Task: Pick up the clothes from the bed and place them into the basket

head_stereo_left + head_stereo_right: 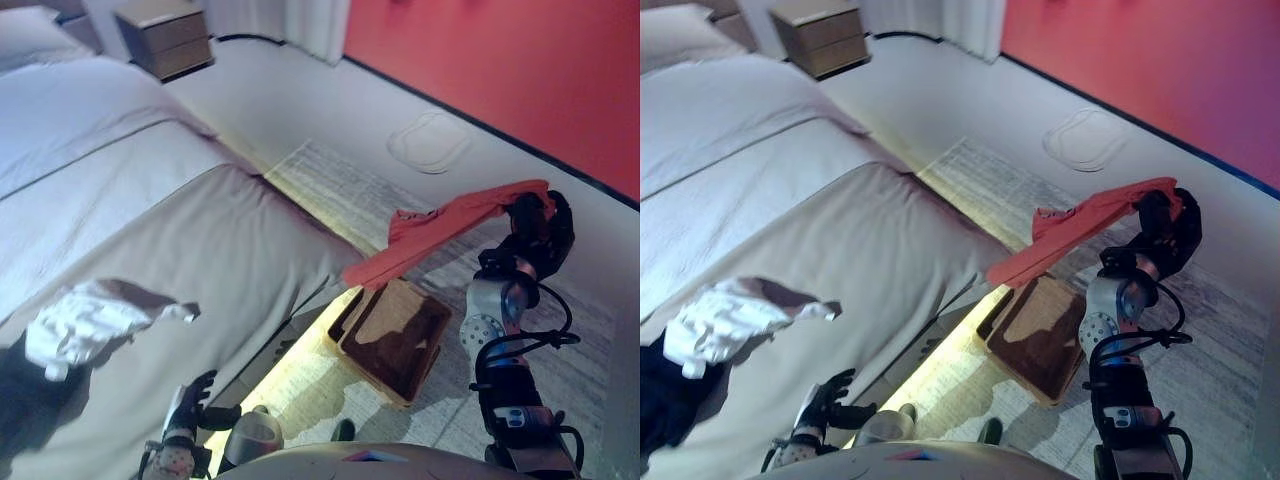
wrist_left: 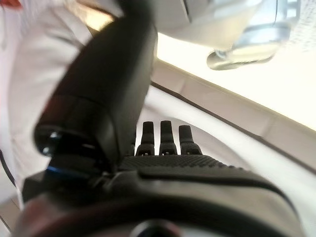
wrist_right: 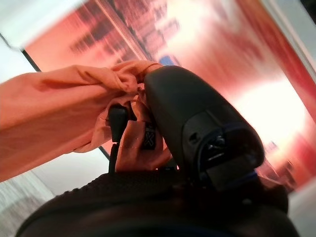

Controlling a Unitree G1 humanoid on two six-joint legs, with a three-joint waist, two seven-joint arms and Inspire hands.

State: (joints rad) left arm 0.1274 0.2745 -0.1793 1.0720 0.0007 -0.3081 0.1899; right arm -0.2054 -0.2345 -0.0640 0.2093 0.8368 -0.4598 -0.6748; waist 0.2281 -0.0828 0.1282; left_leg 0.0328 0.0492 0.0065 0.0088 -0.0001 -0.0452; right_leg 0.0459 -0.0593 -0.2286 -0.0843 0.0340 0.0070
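I've got the orange cloth point(image 1: 440, 232) pinched in right hand point(image 1: 540, 232) fingers above the basket point(image 1: 392, 338), unreleased. White point(image 1: 85, 318) and dark clothes point(image 1: 18, 400) remain on the bed point(image 1: 200, 240). Left hand point(image 1: 188, 402) fingers straight, idle.

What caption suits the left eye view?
Right hand holds an orange garment above the basket; white clothes remain on the bed.
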